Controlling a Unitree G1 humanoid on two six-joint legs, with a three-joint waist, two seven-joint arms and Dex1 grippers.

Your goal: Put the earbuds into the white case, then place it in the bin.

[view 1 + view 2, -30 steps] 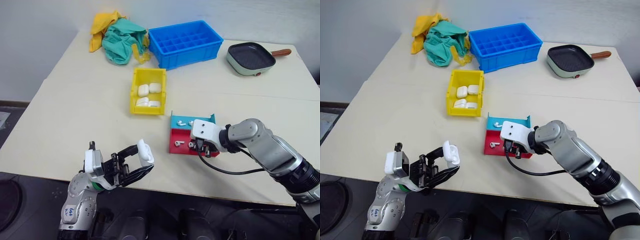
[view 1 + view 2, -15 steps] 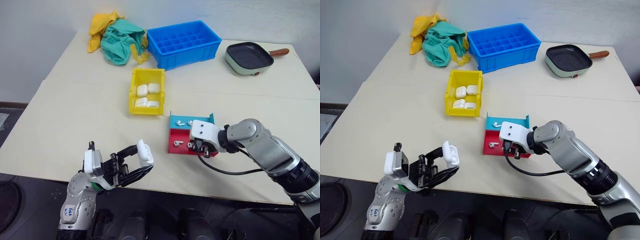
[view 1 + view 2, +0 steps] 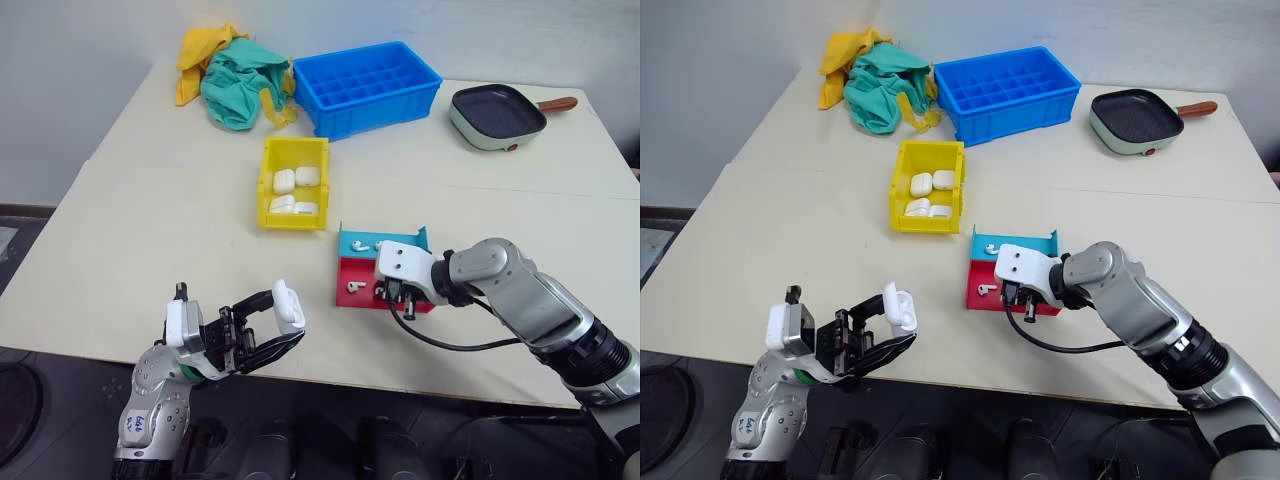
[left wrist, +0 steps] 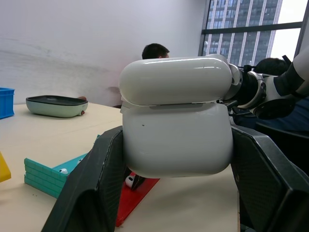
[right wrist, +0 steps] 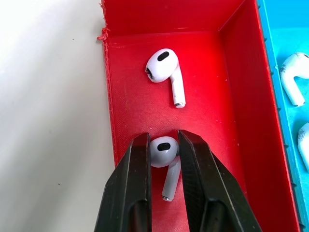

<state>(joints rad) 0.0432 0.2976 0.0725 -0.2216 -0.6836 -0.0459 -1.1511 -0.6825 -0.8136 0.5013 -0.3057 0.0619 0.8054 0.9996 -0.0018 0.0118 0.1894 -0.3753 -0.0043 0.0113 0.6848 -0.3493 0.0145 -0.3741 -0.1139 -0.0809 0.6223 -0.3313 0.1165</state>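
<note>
Earbud (image 5: 163,151) pinched between right pincer (image 5: 163,159) fingers, white case (image 4: 176,126) clamped in left pincer (image 3: 262,325)

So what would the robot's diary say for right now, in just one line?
left gripper: shut on white case | right gripper: closing on earbud in red tray | bin: waiting

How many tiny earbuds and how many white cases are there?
Earbuds: 4, two in the tray's red half, two in its teal half.
White cases: 5, four in the yellow bin, one between the left fingers.
Total: 9
</note>
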